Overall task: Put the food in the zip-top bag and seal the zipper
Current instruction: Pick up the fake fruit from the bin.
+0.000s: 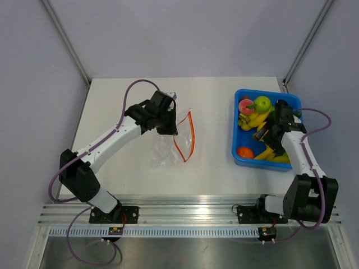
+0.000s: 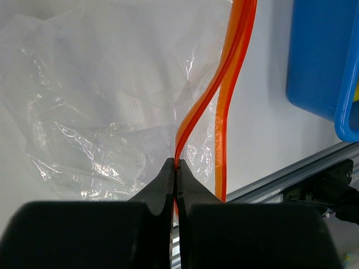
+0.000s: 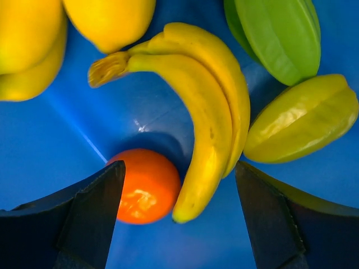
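Yellow banana bunch [image 3: 213, 112] between the spread fingers [image 3: 90, 213] of the right gripper [image 3: 178, 167].

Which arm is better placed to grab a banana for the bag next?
Right. The right gripper hangs open directly over the bananas in the bin. The left gripper is shut on the bag's zipper, away from the bin.

No readable text, label, brand or number is showing in any view; nothing legible is appearing on bag [image 1: 165, 148] or bin [image 1: 236, 140].
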Available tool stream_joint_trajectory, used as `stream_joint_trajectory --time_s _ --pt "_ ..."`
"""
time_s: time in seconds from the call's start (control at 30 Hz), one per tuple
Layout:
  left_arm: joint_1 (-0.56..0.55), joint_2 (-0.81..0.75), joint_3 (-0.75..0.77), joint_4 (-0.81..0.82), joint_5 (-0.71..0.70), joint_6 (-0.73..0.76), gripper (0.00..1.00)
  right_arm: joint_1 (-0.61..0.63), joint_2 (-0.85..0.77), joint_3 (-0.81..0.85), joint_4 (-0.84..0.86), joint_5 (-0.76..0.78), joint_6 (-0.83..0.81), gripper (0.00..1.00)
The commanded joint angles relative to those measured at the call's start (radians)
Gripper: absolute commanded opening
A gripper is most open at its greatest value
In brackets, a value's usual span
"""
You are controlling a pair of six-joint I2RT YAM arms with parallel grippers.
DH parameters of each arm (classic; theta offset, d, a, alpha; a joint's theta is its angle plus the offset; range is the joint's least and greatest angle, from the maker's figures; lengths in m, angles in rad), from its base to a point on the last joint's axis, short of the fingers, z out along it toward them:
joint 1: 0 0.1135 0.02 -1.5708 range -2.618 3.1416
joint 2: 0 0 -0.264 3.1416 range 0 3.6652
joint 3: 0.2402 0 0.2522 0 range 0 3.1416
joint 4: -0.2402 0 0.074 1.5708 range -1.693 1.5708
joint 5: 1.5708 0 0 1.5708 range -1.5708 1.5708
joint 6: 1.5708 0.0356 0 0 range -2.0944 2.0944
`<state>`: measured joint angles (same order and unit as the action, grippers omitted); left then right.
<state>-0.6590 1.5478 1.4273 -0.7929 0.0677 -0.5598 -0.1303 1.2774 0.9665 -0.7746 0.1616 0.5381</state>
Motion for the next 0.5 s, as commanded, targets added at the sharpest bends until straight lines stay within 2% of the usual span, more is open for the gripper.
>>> stream_joint_trajectory --time_s 0.0,0.1,0.33,0.47 --pt "-0.004 -0.017 0.013 0.037 0.017 0.029 0.00 -0.017 0.054 0.020 0.044 0.022 -0.062 0.86" --pt "-0.004 -0.014 0.013 0.037 0.030 0.037 0.00 -0.020 0.106 0.031 0.058 0.032 -0.084 0.86" --pt "-0.005 -0.022 -0.010 0.021 0.043 0.067 0.00 -0.022 0.206 0.075 0.049 0.075 -0.132 0.93" --pt "-0.005 -0.032 -0.041 0.040 0.072 0.070 0.00 -0.020 0.243 0.058 0.072 0.082 -0.129 0.91"
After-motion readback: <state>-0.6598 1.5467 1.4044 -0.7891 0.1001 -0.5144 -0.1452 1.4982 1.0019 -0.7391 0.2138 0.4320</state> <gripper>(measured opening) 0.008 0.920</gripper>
